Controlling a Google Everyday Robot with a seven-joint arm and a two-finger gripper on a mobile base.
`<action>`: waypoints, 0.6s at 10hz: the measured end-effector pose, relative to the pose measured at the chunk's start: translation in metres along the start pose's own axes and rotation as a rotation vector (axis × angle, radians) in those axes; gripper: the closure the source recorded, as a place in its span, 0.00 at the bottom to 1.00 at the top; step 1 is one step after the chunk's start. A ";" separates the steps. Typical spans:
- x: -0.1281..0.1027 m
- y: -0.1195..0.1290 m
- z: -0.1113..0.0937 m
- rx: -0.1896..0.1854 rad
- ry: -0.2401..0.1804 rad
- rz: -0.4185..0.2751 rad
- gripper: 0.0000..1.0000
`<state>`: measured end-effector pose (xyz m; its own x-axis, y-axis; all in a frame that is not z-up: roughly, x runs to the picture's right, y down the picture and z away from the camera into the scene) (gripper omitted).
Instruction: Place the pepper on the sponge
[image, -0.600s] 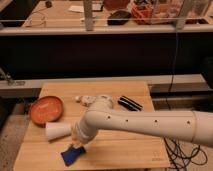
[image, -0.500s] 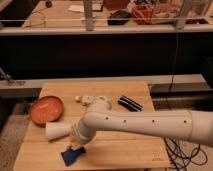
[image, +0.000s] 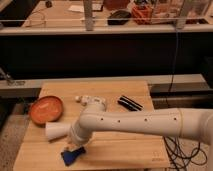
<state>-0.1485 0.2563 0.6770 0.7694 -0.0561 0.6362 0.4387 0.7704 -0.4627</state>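
Barely anything shifts in the last half second: the gripper (image: 76, 146) stays low at the lower left of the frame, right over the sponge (image: 70, 157). Its grip I cannot tell, and the pepper is out of sight, perhaps under it, so placement looks near or done; which, unclear.

Bench (image: 125, 145): plate (image: 45, 110) by left edge. Small object (image: 93, 101) mid-bench, toward back edge; oblong item (image: 130, 103) just right of it. Sponge (image: 70, 157) near front-left corner. Claw (image: 76, 148) over sponge; arm (image: 140, 122) enters across right edge.
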 end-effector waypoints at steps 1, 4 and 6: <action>-0.003 0.003 0.003 0.000 -0.002 -0.007 1.00; -0.007 0.000 0.010 0.001 0.000 -0.001 0.93; -0.005 0.002 0.012 0.001 0.000 0.000 0.88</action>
<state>-0.1570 0.2655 0.6802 0.7691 -0.0562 0.6366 0.4386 0.7710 -0.4618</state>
